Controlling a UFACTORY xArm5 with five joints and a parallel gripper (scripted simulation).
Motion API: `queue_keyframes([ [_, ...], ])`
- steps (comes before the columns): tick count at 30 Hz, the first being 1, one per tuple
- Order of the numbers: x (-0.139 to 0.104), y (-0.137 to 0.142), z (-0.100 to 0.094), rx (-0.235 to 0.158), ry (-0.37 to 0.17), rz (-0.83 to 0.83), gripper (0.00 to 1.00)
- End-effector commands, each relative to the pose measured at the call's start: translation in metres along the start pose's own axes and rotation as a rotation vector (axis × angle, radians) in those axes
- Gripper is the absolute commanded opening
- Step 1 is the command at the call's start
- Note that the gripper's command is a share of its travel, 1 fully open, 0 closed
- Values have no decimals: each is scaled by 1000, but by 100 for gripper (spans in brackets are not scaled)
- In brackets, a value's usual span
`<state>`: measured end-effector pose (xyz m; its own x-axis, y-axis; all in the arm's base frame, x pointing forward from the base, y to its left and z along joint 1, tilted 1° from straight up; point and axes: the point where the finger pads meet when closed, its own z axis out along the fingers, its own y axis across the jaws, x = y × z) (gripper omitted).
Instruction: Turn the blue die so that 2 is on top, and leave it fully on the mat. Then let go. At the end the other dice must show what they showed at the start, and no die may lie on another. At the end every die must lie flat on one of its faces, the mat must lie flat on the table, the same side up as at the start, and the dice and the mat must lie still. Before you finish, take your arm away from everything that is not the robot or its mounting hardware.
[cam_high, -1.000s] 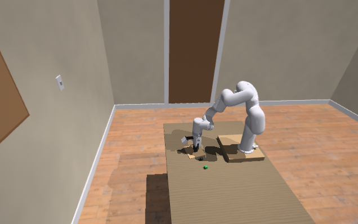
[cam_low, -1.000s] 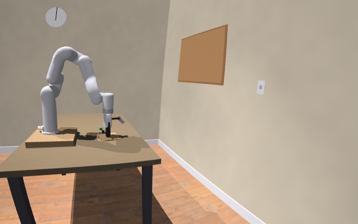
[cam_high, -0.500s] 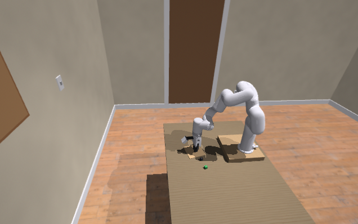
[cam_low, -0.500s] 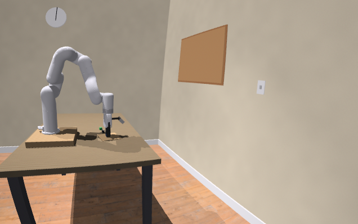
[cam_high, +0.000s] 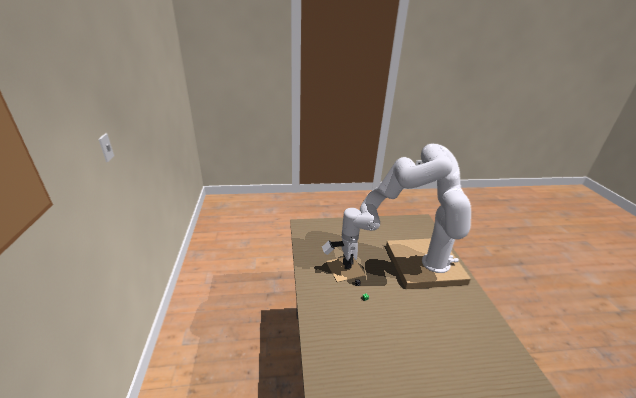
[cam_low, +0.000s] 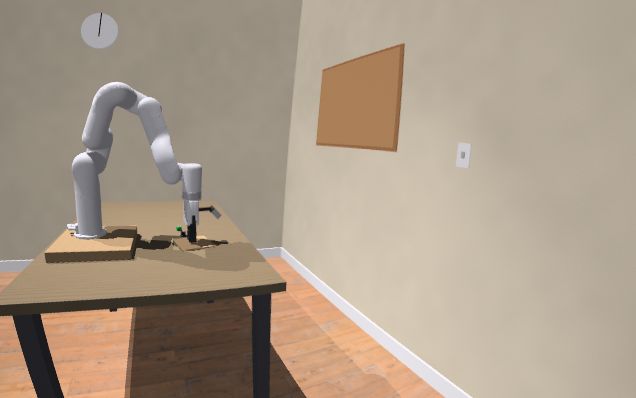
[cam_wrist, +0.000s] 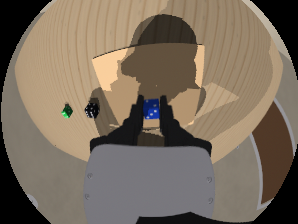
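Wrist view; blue die (cam_wrist: 151, 109) between the jaws; jaws pinching that die

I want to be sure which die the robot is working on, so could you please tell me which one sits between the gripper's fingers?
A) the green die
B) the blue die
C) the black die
B: the wrist view shows the blue die between the fingers of the gripper.

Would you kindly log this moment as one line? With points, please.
gripper (cam_high: 348, 266) (cam_low: 192, 241) (cam_wrist: 151, 103): shut on blue die (cam_wrist: 151, 109) | black die (cam_high: 357, 282) (cam_wrist: 91, 110): beside mat (cam_high: 356, 274) (cam_wrist: 172, 65) | green die (cam_high: 365, 297) (cam_low: 179, 228) (cam_wrist: 67, 111): off mat
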<state>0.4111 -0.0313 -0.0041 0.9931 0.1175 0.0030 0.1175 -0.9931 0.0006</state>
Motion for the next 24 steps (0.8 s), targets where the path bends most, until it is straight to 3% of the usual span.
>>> queue_keyframes([
  [1,1,0,-16,-1,3,0,15],
  [12,1,-1,-88,-1,3,0,15],
  [24,1,-1,-94,-1,3,0,15],
])
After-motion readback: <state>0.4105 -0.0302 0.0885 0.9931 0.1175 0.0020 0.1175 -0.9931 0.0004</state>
